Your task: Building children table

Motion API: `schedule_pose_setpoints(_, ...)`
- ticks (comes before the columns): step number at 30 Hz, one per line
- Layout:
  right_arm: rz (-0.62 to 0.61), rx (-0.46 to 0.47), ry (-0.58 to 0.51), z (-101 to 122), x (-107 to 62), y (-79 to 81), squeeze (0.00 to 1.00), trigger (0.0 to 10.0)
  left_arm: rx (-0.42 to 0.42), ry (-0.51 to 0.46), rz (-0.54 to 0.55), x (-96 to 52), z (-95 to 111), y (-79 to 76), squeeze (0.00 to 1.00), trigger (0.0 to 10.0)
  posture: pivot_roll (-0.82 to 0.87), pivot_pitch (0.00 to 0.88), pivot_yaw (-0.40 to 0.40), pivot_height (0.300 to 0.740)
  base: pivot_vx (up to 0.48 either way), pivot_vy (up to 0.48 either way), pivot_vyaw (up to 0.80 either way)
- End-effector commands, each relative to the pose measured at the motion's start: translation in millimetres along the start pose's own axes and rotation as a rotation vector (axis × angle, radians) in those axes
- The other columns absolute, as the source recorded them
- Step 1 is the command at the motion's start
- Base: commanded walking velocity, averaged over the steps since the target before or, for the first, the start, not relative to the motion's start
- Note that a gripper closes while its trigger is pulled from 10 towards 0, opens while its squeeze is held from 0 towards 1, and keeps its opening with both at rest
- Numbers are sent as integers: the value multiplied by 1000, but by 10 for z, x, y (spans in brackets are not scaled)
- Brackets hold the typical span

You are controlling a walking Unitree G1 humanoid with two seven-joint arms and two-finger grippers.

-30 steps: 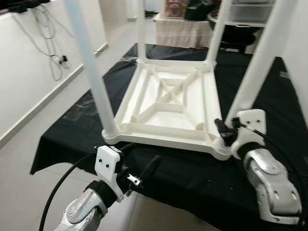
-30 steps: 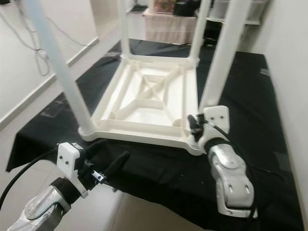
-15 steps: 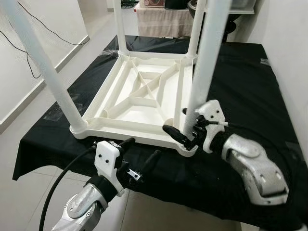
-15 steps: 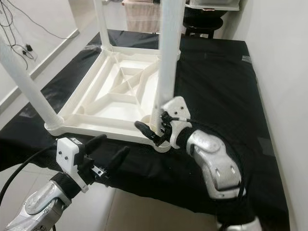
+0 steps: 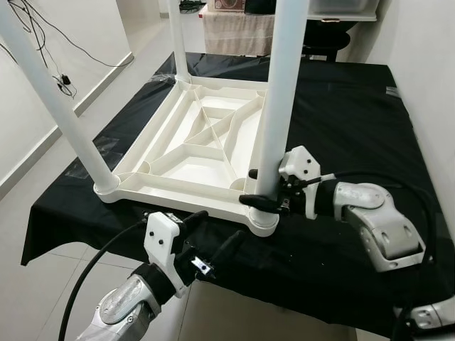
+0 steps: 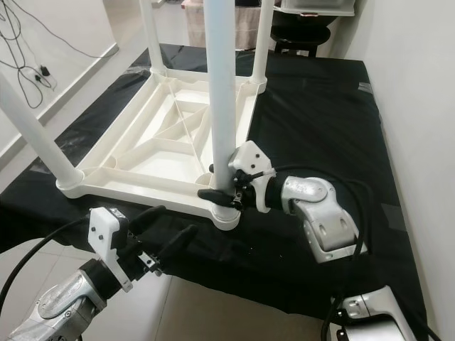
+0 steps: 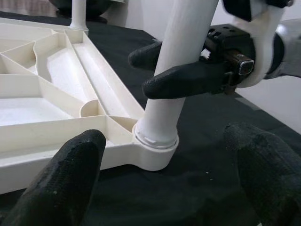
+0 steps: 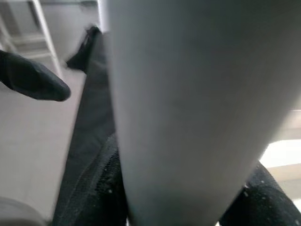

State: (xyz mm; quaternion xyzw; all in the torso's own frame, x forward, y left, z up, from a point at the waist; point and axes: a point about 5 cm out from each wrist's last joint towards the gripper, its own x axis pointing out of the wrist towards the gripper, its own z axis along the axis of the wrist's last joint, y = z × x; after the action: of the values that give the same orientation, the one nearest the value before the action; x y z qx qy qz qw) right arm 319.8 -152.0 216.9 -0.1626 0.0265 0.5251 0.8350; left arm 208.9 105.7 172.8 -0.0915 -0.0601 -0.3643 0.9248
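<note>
An upturned white children's table lies on the black-draped tabletop, legs up. My right gripper has its fingers clasped around the leg at 5 o'clock, near its socket. My left gripper hovers open just below. The leg looks seated, perhaps; next, press or twist it firm.

A black cloth covers the low platform and hangs over its near edge onto the pale tiled floor. Loose black cables dangle down the white wall to the left. Beyond the cloth stands a beige-draped table, with a dark stool just beside it.
</note>
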Motion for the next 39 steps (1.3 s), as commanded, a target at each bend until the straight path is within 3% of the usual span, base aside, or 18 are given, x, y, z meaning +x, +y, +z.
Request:
schedule_pose_setpoints(1, 81, 28, -5, -42, 5, 42, 0, 0, -4, 20, -12, -39, -9, -17, 0, 10000, 0, 191, 24, 740, 0, 0, 0)
schedule_pose_setpoints(7, 132, 121, -30, -137, -135, 69, 0, 0, -5, 24, -10, -65, -8, -30, 0, 10000, -9, 195, 30, 740, 0, 0, 0)
schedule_pose_setpoints(9, 69, 123, -9, -169, -163, 86, 0, 0, -4, 26, -9, -72, -10, -34, 0, 10000, -4, 199, 23, 740, 0, 0, 0)
schedule_pose_setpoints(11, -277, 131, 32, -245, -166, 98, 0, 0, -2, 32, -3, -101, -19, -41, 0, 10000, 7, 197, -4, 740, 0, 0, 0)
schedule_pose_setpoints(13, -350, 134, 35, -254, -162, 95, 0, 0, -1, 33, -3, -110, -19, -41, 0, 10000, 7, 197, -7, 740, 0, 0, 0)
schedule_pose_setpoints(14, -663, 184, 136, -376, -167, 592, 0, 0, 1, 33, 6, -119, -1, -25, 0, 10000, 0, 211, 7, 740, 0, 0, 0)
schedule_pose_setpoints(17, -806, 235, 172, -458, -193, 873, 0, 0, 6, 37, 12, -131, -16, -10, 0, 10000, -14, 203, 26, 740, 0, 0, 0)
schedule_pose_setpoints(18, -811, 231, 170, -484, -175, 866, 0, 0, 6, 39, 12, -125, -26, -5, 0, 10000, -10, 182, 42, 740, 0, 0, 0)
schedule_pose_setpoints(26, -748, 191, 147, -444, -35, 831, 0, 0, -5, 59, -18, -123, -63, -10, 0, 10000, -18, 168, 35, 740, 0, 0, 0)
schedule_pose_setpoints(27, -737, 195, 140, -405, 12, 853, 0, 10000, 0, 54, -7, -119, -65, -9, 0, 10000, -20, 156, 31, 740, 0, 0, 0)
schedule_pose_setpoints(29, -738, 203, 137, -385, 28, 868, 0, 10000, 2, 52, -2, -116, -65, -7, 0, 10000, -20, 156, 31, 740, 0, 0, 0)
schedule_pose_setpoints(30, -694, 245, 75, -306, 85, 906, 275, 10000, 3, 49, 2, -112, -64, -6, 0, 10000, -19, 154, 28, 740, 0, 0, 0)
schedule_pose_setpoints(31, -694, 245, 75, -306, 85, 906, 275, 10000, 3, 49, 2, -112, -64, -6, 0, 10000, -19, 154, 28, 740, 0, 0, 0)
schedule_pose_setpoints(32, -525, 259, -35, -154, 154, 924, 1000, 10000, 3, 47, 2, -105, -66, -12, 0, 10000, -21, 149, 26, 740, 0, 0, 0)
schedule_pose_setpoints(33, -415, 249, -87, -69, 181, 932, 1000, 10000, 2, 46, 1, -101, -66, -16, 0, 10000, -21, 149, 26, 740, 0, 0, 0)
schedule_pose_setpoints(36, -343, 239, -118, -18, 194, 935, 1000, 10000, 2, 45, 0, -99, -66, -19, 0, 10000, -21, 149, 26, 740, 0, 0, 0)
schedule_pose_setpoints(37, -128, 156, -147, 63, 136, 910, 906, 10000, 2, 42, -1, -81, -67, -29, 0, 10000, -18, 146, 22, 740, 0, 0, 0)
schedule_pose_setpoints(39, -61, 123, -143, 76, 102, 888, 906, 10000, 1, 40, -2, -74, -68, -33, 0, 10000, -18, 146, 22, 740, 0, 0, 0)
